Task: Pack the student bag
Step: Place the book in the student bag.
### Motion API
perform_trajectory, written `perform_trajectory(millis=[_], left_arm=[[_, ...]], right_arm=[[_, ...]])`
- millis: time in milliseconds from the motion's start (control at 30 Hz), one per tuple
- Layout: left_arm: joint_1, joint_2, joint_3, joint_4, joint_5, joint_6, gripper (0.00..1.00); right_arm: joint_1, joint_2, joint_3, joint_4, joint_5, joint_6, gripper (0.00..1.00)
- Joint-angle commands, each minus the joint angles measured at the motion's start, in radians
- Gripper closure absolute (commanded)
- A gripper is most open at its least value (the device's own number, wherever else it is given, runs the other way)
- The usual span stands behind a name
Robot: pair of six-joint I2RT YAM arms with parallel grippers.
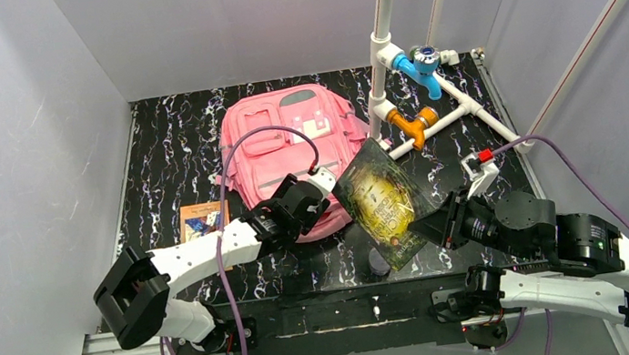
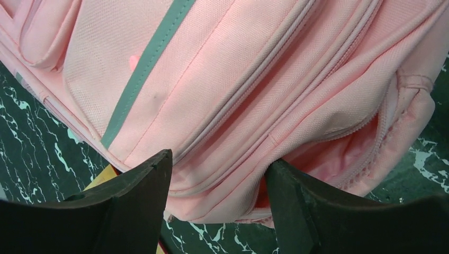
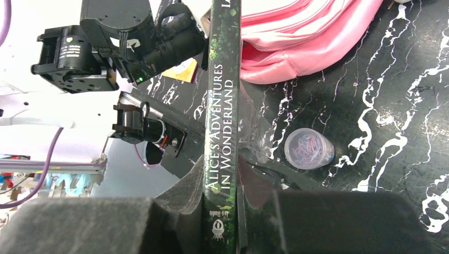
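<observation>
While the left gripper (image 2: 219, 161) sits at the near edge of the student bag (image 1: 282, 131), its two dark fingers (image 2: 137, 196) stand on either side of a fold of pink fabric beside the zip, and the cloth does not fill the gap or clearly touch both. It is still closing on the bag's 6 o'clock edge.

Right gripper (image 3: 221, 177): pressed onto the foot of a dark green book (image 1: 385, 200), one jaw on each cover, with the spine towards the wrist camera. The spine title reads "Alice's Adventures in Wonderland". The book is held off the table, tilted, and its far corner is close to the bag's 4 o'clock corner. Contact there cannot be told.

Bag: lying flat with its front pockets up, on the black marbled table (image 1: 162, 161), from the centre towards 12 o'clock. A grey strip crosses the front panel.

Below the raised book, at about 6 o'clock on the table, stands a small clear tub (image 3: 308, 148) of coloured bands.

At the bag's 8 o'clock, a second book with an orange cover (image 1: 204, 221) lies flat, partly under the left arm.

At 1 to 2 o'clock stands a white pipe frame (image 1: 385, 40) with blue and orange fittings.
</observation>
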State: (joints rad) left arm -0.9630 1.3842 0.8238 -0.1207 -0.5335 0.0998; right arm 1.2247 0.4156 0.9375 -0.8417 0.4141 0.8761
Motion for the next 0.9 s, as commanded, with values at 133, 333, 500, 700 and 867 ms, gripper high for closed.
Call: perform_trajectory(millis=[133,333,500,700,867], left_arm=[[0.01,0.082,0.052,0.056,-0.097,-0.014,0.71],[0.01,-0.034,0.06,0.036,-0.182,-0.028,1.0],[0.01,-0.188,0.12,-0.027,-0.386,-0.146,1.0],[0.012,-0.302,0.176,-0.086,-0.287,-0.236,1.0],[0.011,-0.332,0.217,-0.126,-0.238,-0.297,1.0]], right_arm=[[0.004,-0.031,0.017,0.161,0.008,0.039,0.99],[0.004,-0.058,0.017,0.104,0.02,0.068,0.99],[0.004,-0.062,-0.008,0.108,0.005,0.089,0.99],[0.004,-0.01,-0.163,0.374,-0.151,0.159,0.99],[0.004,0.052,-0.31,0.644,-0.201,0.308,0.99]])
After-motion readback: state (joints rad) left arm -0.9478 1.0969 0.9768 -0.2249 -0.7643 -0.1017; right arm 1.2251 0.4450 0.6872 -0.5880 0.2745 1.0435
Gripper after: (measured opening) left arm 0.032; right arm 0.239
